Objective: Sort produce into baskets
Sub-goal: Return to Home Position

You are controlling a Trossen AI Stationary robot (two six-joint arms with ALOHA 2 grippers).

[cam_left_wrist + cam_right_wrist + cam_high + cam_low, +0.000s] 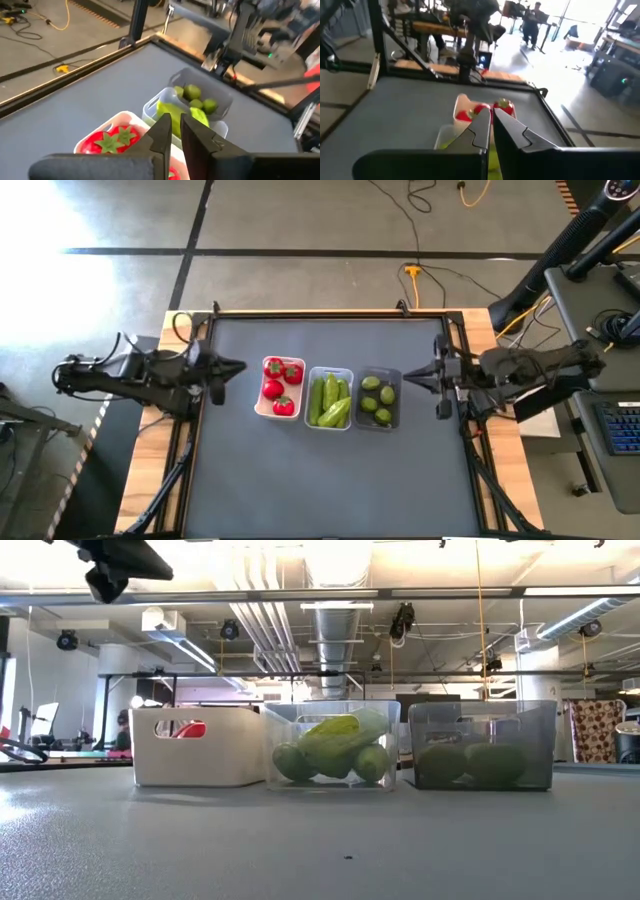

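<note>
Seen from above, three baskets stand close side by side at the middle of the table [330, 480]. The white basket [263, 402] lies toward 9 o'clock and holds the tomatoes [273, 388]. The clear basket [330, 426] is in the middle with the cucumbers [331, 402], and the grey basket [396, 412] lies toward 3 o'clock with the limes [371, 384]. The left gripper [240, 367] hangs just off the white basket at its 9 o'clock, and the right gripper [408, 376] hangs just off the grey basket at its 3 o'clock. Both point inward at the row and touch nothing. The high view is too coarse to show the jaws, but each wrist view shows its pair pressed nearly together, with only a slit between them and nothing in it. From table height the white wall hides the tomatoes, save a red patch through the handle hole [180, 728]. The cucumbers show plainly through the clear wall, and the limes are only dim green shapes behind the smoky one. That low view catches just a dark piece of an arm [115, 565], cut off by the top edge at 11 o'clock; it is the left arm. In the right wrist view that arm's own fingers [512, 135] cover most of the clear basket and all of the grey one, and the tomatoes show just past the fingertips. A blurred person [537, 20] stands in the room beyond.
</note>
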